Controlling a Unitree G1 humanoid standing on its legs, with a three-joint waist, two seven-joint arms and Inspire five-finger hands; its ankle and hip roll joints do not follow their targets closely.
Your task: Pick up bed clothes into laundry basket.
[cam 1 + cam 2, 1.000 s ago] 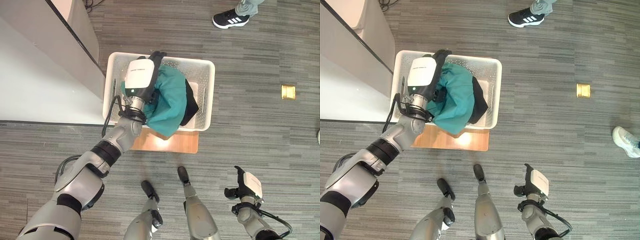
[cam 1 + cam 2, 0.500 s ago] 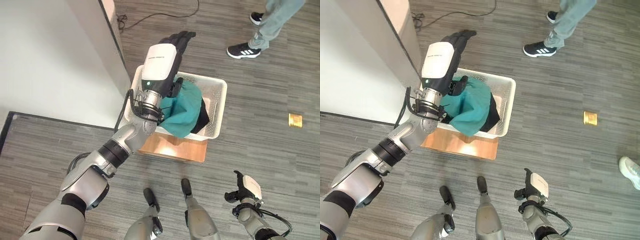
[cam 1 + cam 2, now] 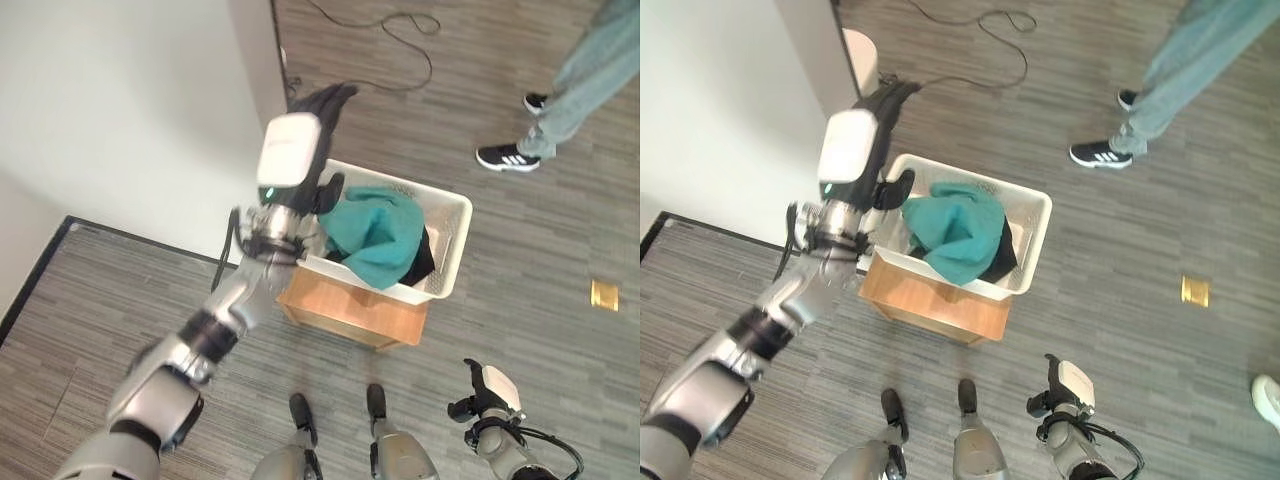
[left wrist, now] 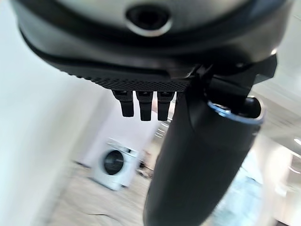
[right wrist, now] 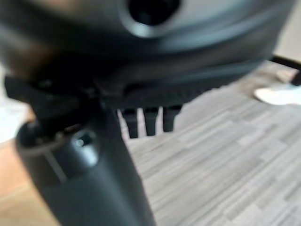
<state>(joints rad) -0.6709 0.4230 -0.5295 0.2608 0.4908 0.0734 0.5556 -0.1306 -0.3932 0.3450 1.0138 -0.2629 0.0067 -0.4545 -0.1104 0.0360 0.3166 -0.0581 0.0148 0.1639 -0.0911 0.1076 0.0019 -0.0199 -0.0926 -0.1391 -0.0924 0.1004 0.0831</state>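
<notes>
In the left eye view, the teal cloth [image 3: 378, 235] lies heaped in the white plastic laundry basket [image 3: 452, 250] on a low wooden stand [image 3: 345, 308], mid-frame. The left hand [image 3: 305, 130] is up, fingers straight, holding nothing. At the bottom right, the right hand [image 3: 490, 386] is small; its fingers are hard to see.

In the right wrist view, the right hand's fingers [image 5: 145, 121] look straight over grey floor [image 5: 225, 155].

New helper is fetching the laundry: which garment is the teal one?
Find the white laundry basket on the wooden stand beside the white wall. The teal garment is heaped inside, spilling over the near rim; beneath it lies a black one.
</notes>
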